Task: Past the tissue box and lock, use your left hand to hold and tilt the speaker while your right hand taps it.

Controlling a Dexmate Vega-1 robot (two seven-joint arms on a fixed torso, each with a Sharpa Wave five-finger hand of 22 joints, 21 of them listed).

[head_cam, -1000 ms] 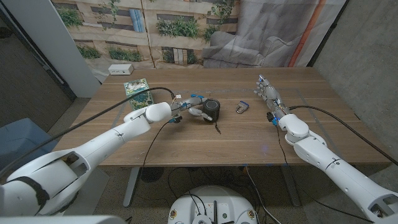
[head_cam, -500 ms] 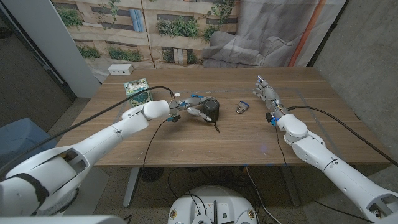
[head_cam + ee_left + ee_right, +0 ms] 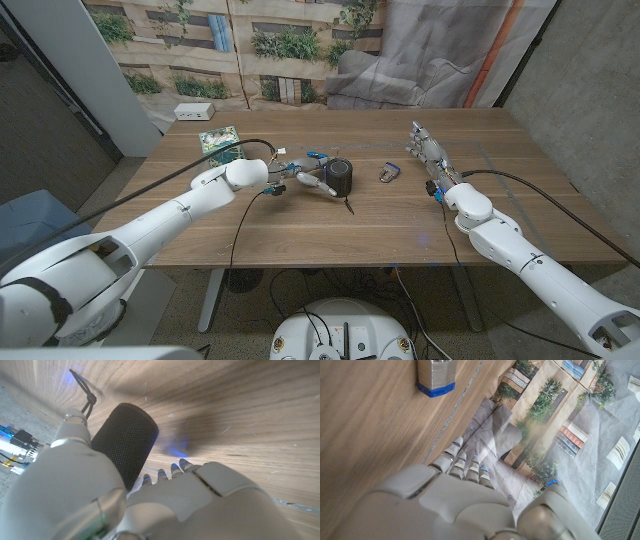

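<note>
While your two white arms reach in from the near corners, the wooden surface (image 3: 330,220) spreads wide in the head view. Your left hand (image 3: 303,175) sits near the middle, fingers spread beside the speaker (image 3: 341,177). Your left wrist view brings that hand (image 3: 125,495) close: the thumb rises along one side of the speaker (image 3: 122,442) and the fingertips (image 3: 172,467) show just beside its other side, but you cannot tell if they touch it. Your right hand (image 3: 425,150) stands well apart near the right edge, fingers straight and apart, holding nothing. The tissue box (image 3: 220,141), green patterned, lies past your left arm. The speaker is a dark mesh cylinder with a thin cord. The lock (image 3: 389,173) lies between speaker and right hand; your right wrist view shows it (image 3: 436,376) as silver with a blue band.
</note>
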